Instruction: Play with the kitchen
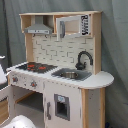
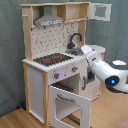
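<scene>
Behind everything you see a grey-green curtain (image 1: pixel 112 60) hanging in soft vertical folds; it fills the backdrop in both exterior views. In the second exterior view you also get a light wooden floor (image 2: pixel 15 117) along the bottom, its boards meeting the curtain's (image 2: pixel 11 50) lower edge. The light is even and dim, without hard shadows.

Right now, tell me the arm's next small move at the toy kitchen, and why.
Probably ease the arm a little further toward the kitchen counter. In the second exterior view it reaches in beside the faucet, near the front knobs, while the oven door already hangs open below. The claw itself is visible.
</scene>
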`<state>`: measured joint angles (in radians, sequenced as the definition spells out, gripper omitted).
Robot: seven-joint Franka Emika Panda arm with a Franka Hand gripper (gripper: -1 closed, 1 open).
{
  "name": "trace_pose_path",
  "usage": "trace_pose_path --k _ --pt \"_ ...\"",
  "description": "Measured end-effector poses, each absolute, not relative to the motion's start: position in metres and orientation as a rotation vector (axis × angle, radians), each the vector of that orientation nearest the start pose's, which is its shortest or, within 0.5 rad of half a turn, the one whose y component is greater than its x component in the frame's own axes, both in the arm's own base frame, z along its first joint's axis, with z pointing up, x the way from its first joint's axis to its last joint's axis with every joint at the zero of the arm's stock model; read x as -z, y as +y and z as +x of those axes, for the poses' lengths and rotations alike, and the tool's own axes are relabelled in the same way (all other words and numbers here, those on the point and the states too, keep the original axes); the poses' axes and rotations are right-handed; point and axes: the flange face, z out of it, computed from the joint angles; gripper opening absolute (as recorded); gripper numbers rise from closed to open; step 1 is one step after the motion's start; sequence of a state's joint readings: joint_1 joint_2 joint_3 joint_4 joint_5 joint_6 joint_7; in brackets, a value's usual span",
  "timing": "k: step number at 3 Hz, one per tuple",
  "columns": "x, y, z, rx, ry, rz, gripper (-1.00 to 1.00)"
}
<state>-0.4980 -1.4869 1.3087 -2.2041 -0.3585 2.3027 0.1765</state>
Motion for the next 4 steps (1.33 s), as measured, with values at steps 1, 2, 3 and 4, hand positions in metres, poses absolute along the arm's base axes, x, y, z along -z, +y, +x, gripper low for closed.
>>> trace_pose_path --k 1,2,3,4 --pt "-0.460 0.467 0.195 -1.090 0.708 1.285 1.00" --pt "-0.440 0.449 0.187 -1.082 0.768 1.273 1.00" --pt "-0.428 0.433 0.184 -1.086 0.816 1.268 1.00" --pt "-0.419 0.418 0.182 -1.094 0.863 1.265 1.00"
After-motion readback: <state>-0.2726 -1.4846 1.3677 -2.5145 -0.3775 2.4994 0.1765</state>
